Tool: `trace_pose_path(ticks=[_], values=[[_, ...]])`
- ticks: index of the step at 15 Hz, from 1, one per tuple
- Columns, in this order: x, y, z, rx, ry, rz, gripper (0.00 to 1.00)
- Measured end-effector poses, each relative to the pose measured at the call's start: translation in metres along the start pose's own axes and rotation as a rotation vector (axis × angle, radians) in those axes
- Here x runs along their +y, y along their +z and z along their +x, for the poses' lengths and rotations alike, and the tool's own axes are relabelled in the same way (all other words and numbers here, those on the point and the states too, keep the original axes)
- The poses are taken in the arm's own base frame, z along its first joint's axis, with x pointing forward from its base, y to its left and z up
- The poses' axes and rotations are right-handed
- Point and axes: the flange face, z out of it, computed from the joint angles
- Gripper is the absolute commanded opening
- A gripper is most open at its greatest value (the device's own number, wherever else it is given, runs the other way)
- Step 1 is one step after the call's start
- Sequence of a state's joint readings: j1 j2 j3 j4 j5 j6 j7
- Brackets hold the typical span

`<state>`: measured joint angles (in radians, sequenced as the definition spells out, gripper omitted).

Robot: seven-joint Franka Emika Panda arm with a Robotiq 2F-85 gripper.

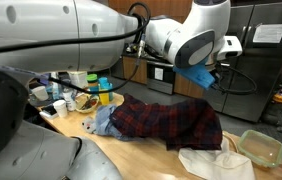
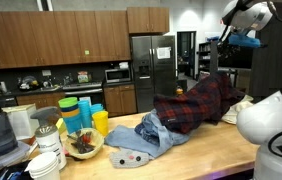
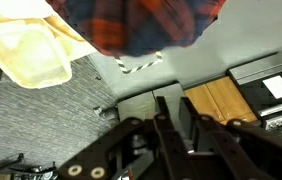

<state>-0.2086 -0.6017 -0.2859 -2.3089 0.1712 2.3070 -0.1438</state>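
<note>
Beneath the fingers (image 3: 165, 112), well apart from them, the wooden table (image 1: 131, 158) carried a heap of clothing. Largest in the heap was the red-and-dark plaid shirt (image 1: 171, 122), bunched up almost directly under the fingertips. A blue denim garment (image 2: 153, 128) lay against it, farther from the fingers, and a cream cloth (image 1: 213, 160) lay just beside the shirt on its other side. A clear plastic container (image 1: 261, 148) stood beyond that cloth.

The gripper (image 3: 176, 112) hung high above all of them and held nothing. Its fingers stood close together in the wrist view, but they were a little released, not fully clenched.

I judged three risks. Fingers so narrow would only press the shirt down instead of pinching a fold. A deep pinch could take the cream cloth too. A sideways pull could drag the heap against the container.
</note>
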Motion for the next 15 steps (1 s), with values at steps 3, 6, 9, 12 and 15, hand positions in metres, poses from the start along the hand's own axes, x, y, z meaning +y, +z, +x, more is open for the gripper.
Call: trace_pose_path(ticks=[3, 6, 9, 12, 15], values=[[-0.009, 0.005, 0.000, -0.008, 0.017, -0.028, 0.71], [-0.023, 0.009, -0.003, -0.019, -0.003, -0.048, 0.92], [-0.051, 0.016, -0.015, -0.051, -0.080, -0.085, 1.00], [-0.093, 0.022, -0.043, -0.121, -0.193, -0.123, 1.00], [-0.140, 0.023, -0.083, -0.197, -0.330, -0.154, 1.00]])
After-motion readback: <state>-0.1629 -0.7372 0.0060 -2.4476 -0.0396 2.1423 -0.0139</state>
